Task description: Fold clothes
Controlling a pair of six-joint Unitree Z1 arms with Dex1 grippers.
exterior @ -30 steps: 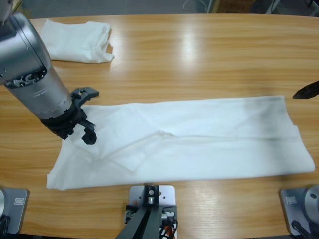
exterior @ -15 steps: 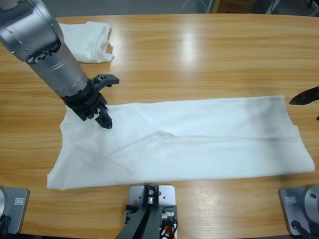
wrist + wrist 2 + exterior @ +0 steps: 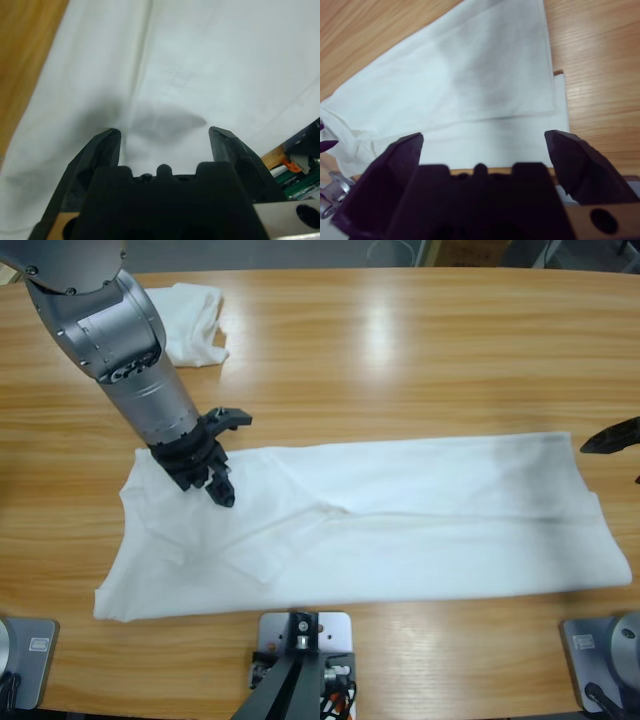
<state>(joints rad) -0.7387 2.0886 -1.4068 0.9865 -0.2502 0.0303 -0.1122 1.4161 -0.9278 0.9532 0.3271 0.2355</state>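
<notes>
T-shirt (image 3: 400, 525), white, lies flat on the table (image 3: 400, 350), folded lengthwise into a long band. It spans the lower half of the high view from about 9 o'clock to 3 o'clock. The 9 o'clock end is wider and rumpled, with a creased flap near the lower middle. The 3 o'clock end is layered, with the upper layer set back from the edge below it.

Table: long, light wood grain, with bright ceiling glare toward 12 o'clock.

Left arm (image 3: 110, 330): silver, enters from the 10 o'clock corner and slants down toward the shirt's 9 o'clock end.

Second T-shirt (image 3: 190, 320): white, folded into a small pile at about 11 o'clock on the table, partly behind the left arm and well apart from the long shirt.

Left hand (image 3: 222, 465): over the shirt's upper edge near its 9 o'clock end, released, jaws spread. The left wrist view shows only white cloth between the two jaws (image 3: 165, 135), with a shadow on the cloth; whether the tips touch the fabric cannot be told.

Right hand (image 3: 612, 436): only the black tips show at the 3 o'clock edge of the high view, just beside the shirt's upper corner there. In the right wrist view its jaws are released, wide apart (image 3: 485, 145), gripping nothing, with the shirt's layered end ahead of them.
</notes>
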